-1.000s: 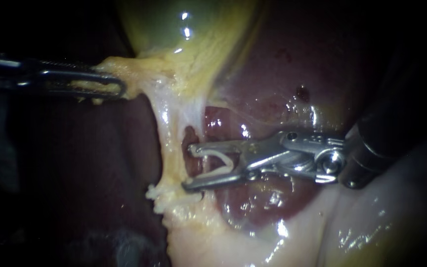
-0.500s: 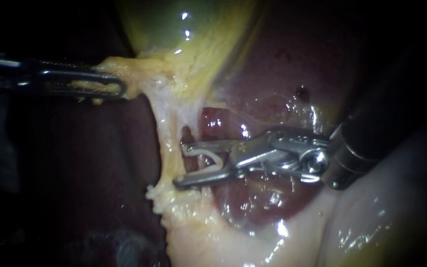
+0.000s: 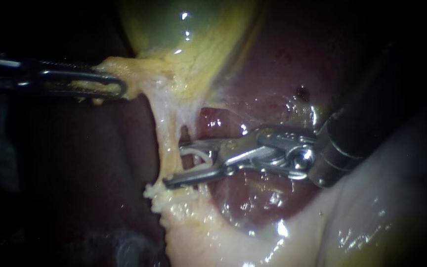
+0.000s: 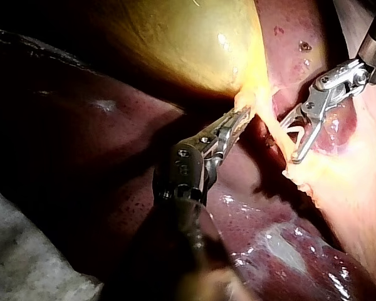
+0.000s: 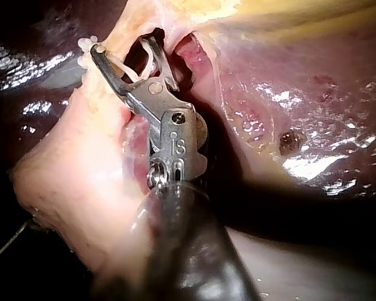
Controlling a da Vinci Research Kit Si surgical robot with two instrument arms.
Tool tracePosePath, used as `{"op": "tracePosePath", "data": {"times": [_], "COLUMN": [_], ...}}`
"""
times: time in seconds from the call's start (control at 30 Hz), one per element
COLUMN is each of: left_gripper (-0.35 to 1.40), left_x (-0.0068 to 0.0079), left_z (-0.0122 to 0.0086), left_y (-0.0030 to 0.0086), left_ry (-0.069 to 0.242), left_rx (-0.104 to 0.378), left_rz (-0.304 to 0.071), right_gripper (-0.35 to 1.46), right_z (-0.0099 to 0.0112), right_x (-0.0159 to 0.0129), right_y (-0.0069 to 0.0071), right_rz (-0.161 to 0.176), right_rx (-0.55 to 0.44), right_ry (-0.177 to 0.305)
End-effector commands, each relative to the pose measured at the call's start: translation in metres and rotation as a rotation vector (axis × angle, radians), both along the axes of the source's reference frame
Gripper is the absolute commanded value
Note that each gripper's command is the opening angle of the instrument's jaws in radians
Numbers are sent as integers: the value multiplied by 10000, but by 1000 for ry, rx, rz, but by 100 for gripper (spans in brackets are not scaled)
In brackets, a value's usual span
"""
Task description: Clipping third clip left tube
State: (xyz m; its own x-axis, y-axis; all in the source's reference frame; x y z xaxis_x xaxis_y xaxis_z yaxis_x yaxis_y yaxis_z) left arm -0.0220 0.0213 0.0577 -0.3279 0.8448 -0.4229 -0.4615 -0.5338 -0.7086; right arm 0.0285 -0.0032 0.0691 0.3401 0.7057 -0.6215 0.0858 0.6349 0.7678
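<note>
Pincer of the right instrument (image 3: 174, 164) stands wide apart with a white clip (image 3: 203, 156) seated in it, one leg along each jaw, so the pincer has hold of the clip alone. Its tips reach the left tube (image 3: 163, 143), a pale strand running down from the gallbladder (image 3: 193, 39) across the dark red liver (image 3: 273, 74). The lower jaw's tip lies across the strand and the upper jaw's tip meets its edge. Whether the tube sits inside the clip cannot be told. On the left instrument (image 3: 117, 90) the pincer is clamped on yellow tissue (image 3: 124, 74) just beside the gallbladder's lower end, where the tube's upper end begins.
</note>
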Motion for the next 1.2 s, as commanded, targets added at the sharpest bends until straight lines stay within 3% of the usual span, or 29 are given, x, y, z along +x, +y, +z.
{"op": "tracePosePath", "data": {"times": [0.03,0.9,1.2], "left_gripper": [-35,-35,-35], "left_x": [0,-2,-3], "left_z": [0,2,2], "left_y": [0,-1,-1], "left_ry": [0,0,1], "left_rx": [0,-1,-2], "left_rz": [0,-1,-1], "right_gripper": [50,50,50], "right_z": [0,-1,-6], "right_x": [2,16,20], "right_y": [1,29,39], "right_rz": [4,42,81], "right_rx": [-1,13,30], "right_ry": [2,17,34]}}
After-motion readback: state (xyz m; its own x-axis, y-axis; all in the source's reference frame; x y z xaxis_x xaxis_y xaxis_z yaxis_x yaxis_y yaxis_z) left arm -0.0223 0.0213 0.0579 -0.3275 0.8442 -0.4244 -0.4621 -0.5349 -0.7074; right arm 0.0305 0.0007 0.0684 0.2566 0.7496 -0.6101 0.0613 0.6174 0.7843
